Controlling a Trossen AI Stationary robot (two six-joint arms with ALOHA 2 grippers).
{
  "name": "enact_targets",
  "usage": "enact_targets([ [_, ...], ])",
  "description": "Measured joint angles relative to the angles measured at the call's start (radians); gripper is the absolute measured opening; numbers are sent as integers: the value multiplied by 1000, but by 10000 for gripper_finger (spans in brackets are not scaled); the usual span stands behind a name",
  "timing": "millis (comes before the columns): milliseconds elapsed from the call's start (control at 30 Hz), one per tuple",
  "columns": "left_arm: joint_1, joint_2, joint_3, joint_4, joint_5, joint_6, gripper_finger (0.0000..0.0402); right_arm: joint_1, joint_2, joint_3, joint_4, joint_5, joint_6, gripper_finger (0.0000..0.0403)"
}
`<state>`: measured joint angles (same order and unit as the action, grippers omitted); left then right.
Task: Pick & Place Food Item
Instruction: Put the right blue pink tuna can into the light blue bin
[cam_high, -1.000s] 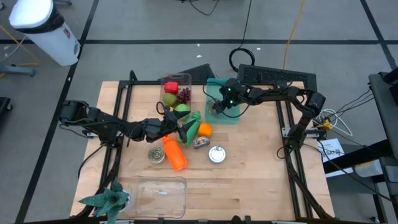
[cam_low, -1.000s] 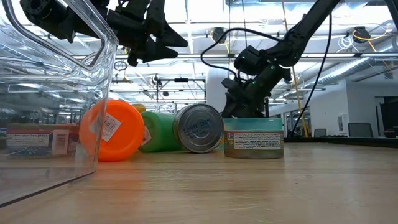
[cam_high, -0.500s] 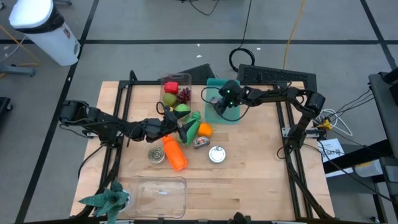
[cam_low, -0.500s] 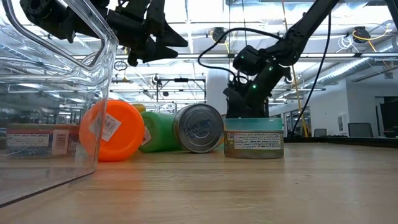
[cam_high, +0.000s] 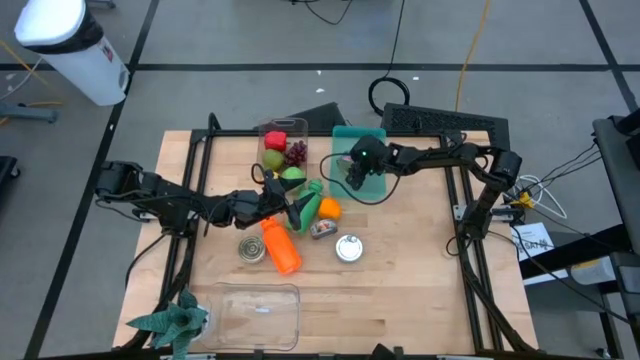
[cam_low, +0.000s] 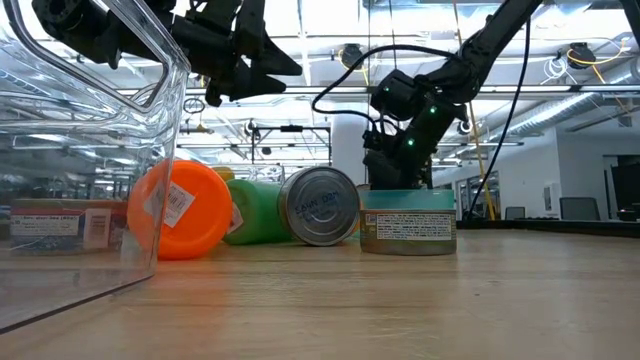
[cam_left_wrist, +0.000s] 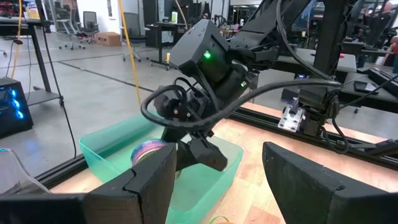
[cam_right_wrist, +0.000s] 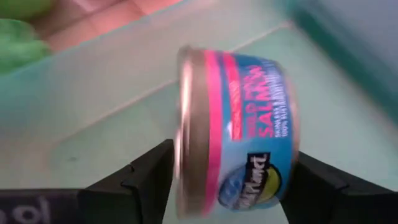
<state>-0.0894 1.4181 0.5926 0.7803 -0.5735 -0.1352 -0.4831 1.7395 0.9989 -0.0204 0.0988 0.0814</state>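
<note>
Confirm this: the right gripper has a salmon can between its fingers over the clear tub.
Not quite. The right gripper has the salmon can between its fingers over the teal bin, not the clear tub; the high and left wrist views show it.

This was an open-plan robotics lab or office: a light wooden counter (cam_high: 400, 270) stood on a grey concrete floor (cam_high: 230, 40) with loose cables, while black office chairs (cam_left_wrist: 90, 22), desks and ceiling strip lights (cam_low: 300, 45) filled the room behind.
</note>
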Motion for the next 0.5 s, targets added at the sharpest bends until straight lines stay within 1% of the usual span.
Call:
enact_targets([
  [67,0,0,0,0,0,0,244,-5,0,0,1,-57,30,223],
  [167,0,0,0,0,0,0,244,-12,0,0,1,-115,72,188],
  [367,0,0,0,0,0,0,244,-30,-1,0,0,-277,158,187],
  [500,0,0,0,0,0,0,244,-65,-1,0,-14,-474,301,187],
])
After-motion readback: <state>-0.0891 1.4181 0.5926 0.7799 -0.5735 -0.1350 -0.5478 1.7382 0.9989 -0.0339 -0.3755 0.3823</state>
